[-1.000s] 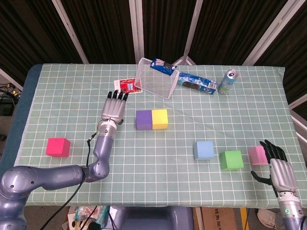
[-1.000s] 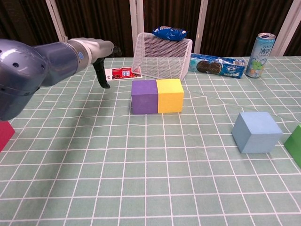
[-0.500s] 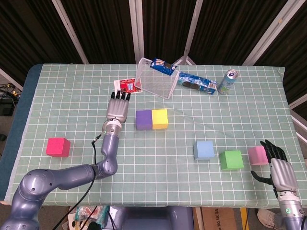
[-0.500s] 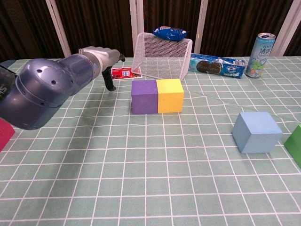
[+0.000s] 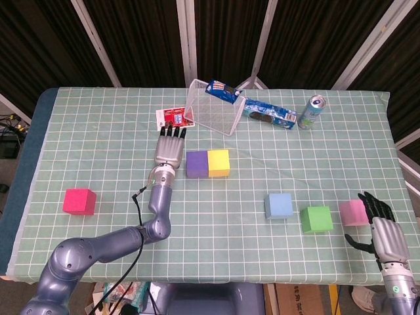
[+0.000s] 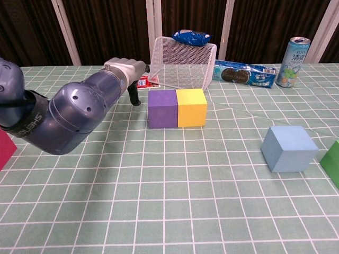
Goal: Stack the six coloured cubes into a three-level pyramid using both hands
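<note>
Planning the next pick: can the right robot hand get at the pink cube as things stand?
Probably yes. The right robot hand sits open just right of the pink cube, nothing between them. The green cube lies apart on the cube's far side, out of the way.

Two cubes (image 5: 208,163) sit touching mid-worktop, the left hand (image 5: 170,149) just beside them on the left. Behind stands a basket (image 5: 213,115) with a packet (image 5: 223,91) on it. Three cubes (image 5: 317,214) line the front right; one cube (image 5: 79,201) lies near the left edge.

Purple cube (image 5: 196,164), yellow cube (image 5: 218,163), green-checked tablecloth (image 5: 98,138).
</note>
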